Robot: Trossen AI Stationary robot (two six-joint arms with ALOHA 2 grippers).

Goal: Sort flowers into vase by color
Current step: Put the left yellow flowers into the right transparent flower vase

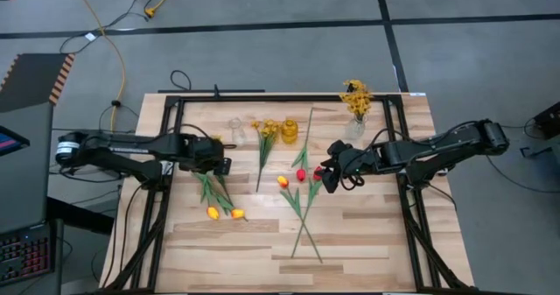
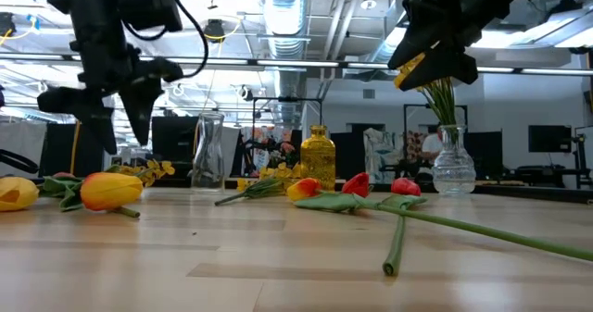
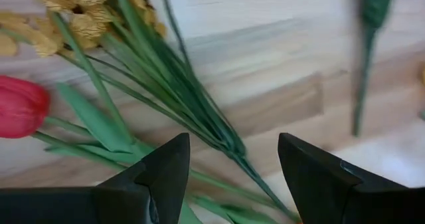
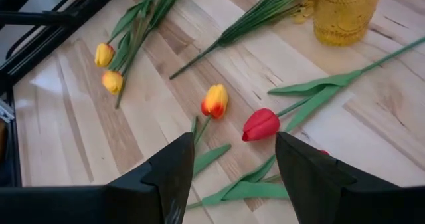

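Observation:
The flowers lie on the wooden table (image 1: 367, 234). Two yellow-orange tulips (image 1: 225, 213) are at the near left, and a mustard-yellow spray (image 1: 265, 133) lies in the middle. One red tulip (image 1: 308, 173) and an orange one (image 1: 283, 181) have crossed stems; another red tulip's stem runs toward the back. A yellow glass vase (image 1: 290, 130) and a clear vase (image 1: 236, 129) stand at the back. Another clear vase (image 1: 354, 127) holds mustard blossoms (image 1: 355, 95). My left gripper (image 3: 232, 144) hangs open, pointing down over the flower stems at the left. My right gripper (image 4: 231, 144) is open above a red tulip (image 4: 261, 124).
A black metal frame (image 1: 262, 98) runs along the table's far edge and down both sides. Bare wood lies toward the near edge. Cables and a yellow cord (image 1: 109, 50) lie on the floor behind the table.

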